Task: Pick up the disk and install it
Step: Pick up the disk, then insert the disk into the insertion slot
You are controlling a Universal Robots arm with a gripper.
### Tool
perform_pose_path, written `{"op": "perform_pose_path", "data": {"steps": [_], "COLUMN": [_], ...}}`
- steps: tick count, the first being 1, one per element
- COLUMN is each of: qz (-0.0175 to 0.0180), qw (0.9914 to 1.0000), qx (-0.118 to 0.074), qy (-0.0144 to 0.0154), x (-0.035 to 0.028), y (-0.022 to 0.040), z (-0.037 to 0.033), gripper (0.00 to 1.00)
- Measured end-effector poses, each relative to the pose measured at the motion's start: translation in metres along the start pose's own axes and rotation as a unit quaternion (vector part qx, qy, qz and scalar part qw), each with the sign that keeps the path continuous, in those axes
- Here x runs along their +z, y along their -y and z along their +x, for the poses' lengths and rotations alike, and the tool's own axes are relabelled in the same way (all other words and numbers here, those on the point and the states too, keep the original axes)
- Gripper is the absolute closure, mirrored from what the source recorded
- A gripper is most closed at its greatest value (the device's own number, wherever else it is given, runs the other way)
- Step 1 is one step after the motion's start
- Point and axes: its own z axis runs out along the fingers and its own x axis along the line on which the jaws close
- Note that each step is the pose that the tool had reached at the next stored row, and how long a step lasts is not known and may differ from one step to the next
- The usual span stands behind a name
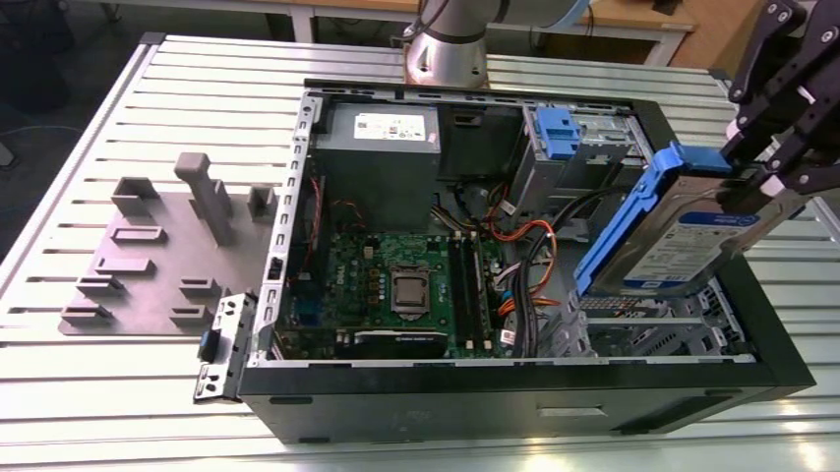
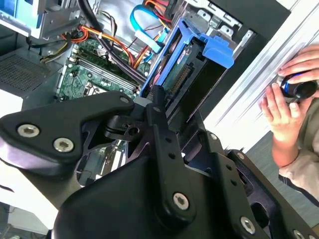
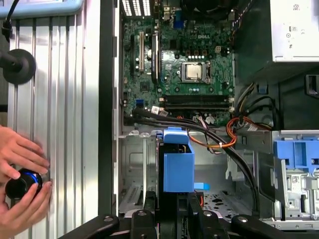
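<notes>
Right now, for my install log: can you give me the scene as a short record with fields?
gripper: shut on the disk, clamping its upper end
disk pose: tilted, held over the drive-bay end of the computer case, at the exterior view's right
installed: not yet seated
case: open, motherboard exposed, lying on its side on the slatted table
beside case: grey fixture plate, at the exterior view's left
person: hands around a black knob on the table
</notes>
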Motion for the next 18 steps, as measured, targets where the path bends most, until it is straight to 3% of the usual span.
{"op": "perform_pose_path", "data": {"steps": [5, 18], "qz": [0.0000, 0.0000], "qw": [0.99993, 0.99980], "qx": [-0.012, -0.020], "qy": [-0.0008, -0.0014], "x": [0.0027, 0.0056], "y": [0.0042, 0.0058], "z": [0.0000, 0.0065], "gripper": [0.65, 0.65]}}
